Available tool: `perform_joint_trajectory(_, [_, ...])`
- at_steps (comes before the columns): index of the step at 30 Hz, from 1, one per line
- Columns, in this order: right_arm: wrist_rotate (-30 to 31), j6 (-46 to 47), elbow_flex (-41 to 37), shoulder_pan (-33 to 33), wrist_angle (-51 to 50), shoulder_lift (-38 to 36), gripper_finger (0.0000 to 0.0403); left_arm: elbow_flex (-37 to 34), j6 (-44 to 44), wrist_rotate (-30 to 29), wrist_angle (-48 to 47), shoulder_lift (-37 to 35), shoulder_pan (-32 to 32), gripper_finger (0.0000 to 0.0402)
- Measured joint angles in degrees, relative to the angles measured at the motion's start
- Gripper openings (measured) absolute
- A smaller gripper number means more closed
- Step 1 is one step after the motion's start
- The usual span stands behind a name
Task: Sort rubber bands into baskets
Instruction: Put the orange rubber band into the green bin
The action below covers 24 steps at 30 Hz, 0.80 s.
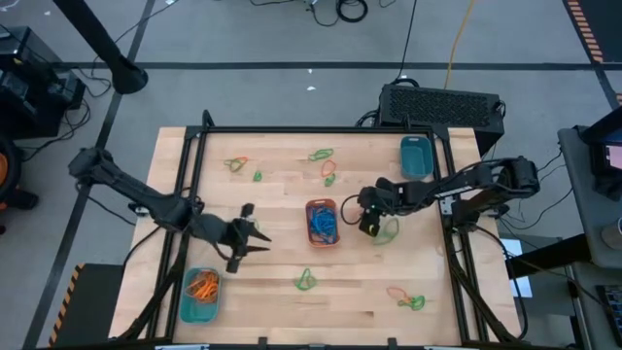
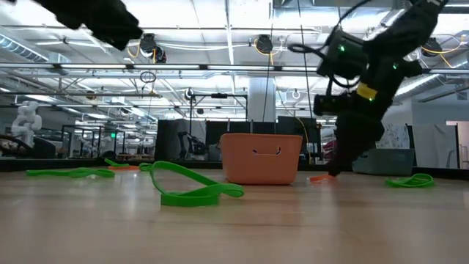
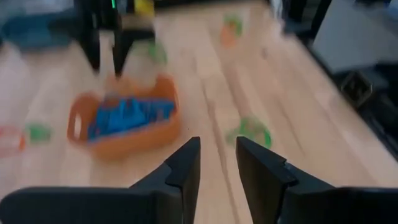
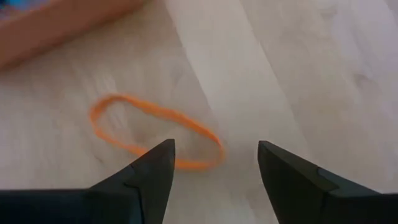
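Orange plastic marks the middle basket (image 1: 322, 222), which sits near the centre of the worktop (image 1: 282, 297) and holds a heap of blue rubber bands (image 1: 324, 226). Two teal baskets complete the count of three: one (image 1: 416, 157) near the far right corner, its contents not clear, and one (image 1: 200, 296) near the near left corner holding orange bands (image 1: 203, 285).

Loose bands lie scattered on the wood. Along the far edge there is an orange-and-green pair (image 1: 236, 162), a small green one (image 1: 258, 176), a green one (image 1: 321, 155) and an orange-and-green pair (image 1: 329, 174). Toward the near edge lie a green band (image 1: 306, 281) and an orange-and-green pair (image 1: 407, 297). A green loop (image 1: 389, 229) lies just right of the orange basket, under the right arm.

The right claw (image 1: 368, 226) points down just beside the orange basket's right side, its fingers spread wide and holding nothing; between and ahead of them an orange band (image 4: 155, 132) lies flat on the wood, apart from the basket wall.

The left claw (image 1: 260, 239) hovers left of the orange basket, between it and the near-left teal basket, its fingers (image 3: 180, 174) narrowly parted with nothing between them.

A black frame (image 1: 321, 129) runs around the worktop edges, and a black box (image 1: 439, 105) sits beyond the far right corner.
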Motion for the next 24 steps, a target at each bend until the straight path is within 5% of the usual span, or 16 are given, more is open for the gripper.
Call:
perform_joint_trajectory(5, [-1.05, 0.59, -2.91, -0.62, 2.99, -0.09, 0.0186, -12.93, 3.87, 2.12, 33.36, 0.70, 2.20, 0.0112])
perform_joint_trajectory(10, [-1.30, -1.01, -3.13, -0.51, 6.12, 0.02, 0.0056, -22.04, 5.26, 2.38, 59.25, 5.04, 2.31, 0.0112])
perform_joint_trajectory(13, [-0.83, -2.05, -3.03, -0.56, 8.85, 0.01, 0.0012, -23.95, 4.95, 2.42, 62.96, 7.48, 2.35, 0.0112])
perform_joint_trajectory(24, [0.76, -2.04, 1.65, 0.89, 4.23, -6.79, 0.0001, -21.81, -1.14, 3.01, 67.37, 18.50, 2.35, 0.0112])
